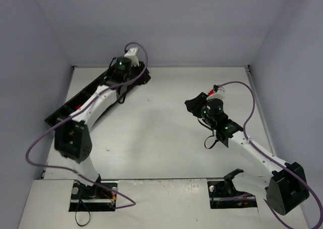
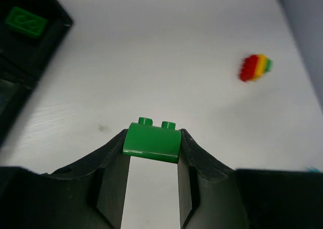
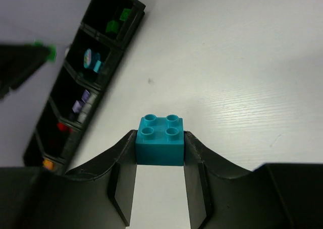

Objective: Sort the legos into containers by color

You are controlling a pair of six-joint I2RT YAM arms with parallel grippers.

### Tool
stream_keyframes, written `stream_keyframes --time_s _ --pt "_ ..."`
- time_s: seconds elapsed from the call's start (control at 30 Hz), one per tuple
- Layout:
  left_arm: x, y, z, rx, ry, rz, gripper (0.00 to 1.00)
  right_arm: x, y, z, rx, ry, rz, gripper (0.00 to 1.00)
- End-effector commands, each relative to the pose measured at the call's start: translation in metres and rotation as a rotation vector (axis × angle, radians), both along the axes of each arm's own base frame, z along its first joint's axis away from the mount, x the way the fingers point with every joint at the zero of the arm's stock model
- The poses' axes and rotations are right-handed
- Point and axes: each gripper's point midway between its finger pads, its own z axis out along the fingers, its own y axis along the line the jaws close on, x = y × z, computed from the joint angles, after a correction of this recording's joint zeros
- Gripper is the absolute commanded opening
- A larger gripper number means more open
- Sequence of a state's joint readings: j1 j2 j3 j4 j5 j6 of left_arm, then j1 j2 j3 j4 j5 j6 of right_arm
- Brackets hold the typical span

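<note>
From above, my left arm reaches to the far end of the black tray (image 1: 58, 117), which lies slantwise along the left wall. The left claw (image 1: 115, 78) is near that end. The right claw (image 1: 192, 105) hovers over the open surface (image 1: 151, 138), well apart from the tray. I cannot tell either grip from up here.

On the left wrist camera, the left claw is clamped on a green brick (image 2: 151, 142), tipped on its side with its studs pointing away toward the top of the picture. Bare surface lies under it. The end compartment (image 2: 59, 24) sits just off to the left with another green piece (image 2: 26, 21) inside, so I judge the brick is being held for that bin. A stuck-together stack (image 2: 255, 67) of red, orange, yellow and green waits unsorted on the surface.

On the right wrist camera, the right claw grips a teal brick (image 3: 159, 140), studs up, over bare surface. The tray runs up the left of the picture, with one colour per compartment. A teal piece (image 3: 92, 60) lies in the second compartment from the far end, so I reckon that is where this brick belongs. My left claw is close by there, so I would take turns.
</note>
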State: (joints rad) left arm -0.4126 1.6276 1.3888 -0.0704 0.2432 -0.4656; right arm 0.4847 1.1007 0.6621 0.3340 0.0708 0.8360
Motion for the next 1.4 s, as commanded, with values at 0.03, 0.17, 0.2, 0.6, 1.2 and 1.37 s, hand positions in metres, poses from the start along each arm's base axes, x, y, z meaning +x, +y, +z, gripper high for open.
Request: stream_keyframes --time_s 0.03,0.17,0.2,0.6,1.2,1.37 --pt "0.066 0.034 0.001 0.163 0.008 0.086 0.1 0.0 0.007 0.041 -0.187 -0.198 0.167 0.0" --pt "0.115 0.054 -0.019 0.244 0.036 0.134 0.12 -0.007 0.01 0.041 -0.259 -0.241 0.243 0.0" --pt "0.127 0.057 -0.045 0.281 0.073 0.142 0.13 -0.007 0.01 0.04 -0.28 -0.253 0.258 0.0" --pt "0.212 0.094 -0.066 0.335 0.007 0.269 0.41 -0.029 0.027 0.041 -0.34 -0.323 0.456 0.0" --pt "0.186 0.088 -0.023 0.317 -0.102 0.219 0.62 -0.042 0.04 0.034 -0.363 -0.34 0.584 0.02" --pt "0.15 0.045 -0.048 0.314 -0.041 0.052 0.62 -0.041 0.039 0.027 -0.368 -0.318 0.581 0.02"
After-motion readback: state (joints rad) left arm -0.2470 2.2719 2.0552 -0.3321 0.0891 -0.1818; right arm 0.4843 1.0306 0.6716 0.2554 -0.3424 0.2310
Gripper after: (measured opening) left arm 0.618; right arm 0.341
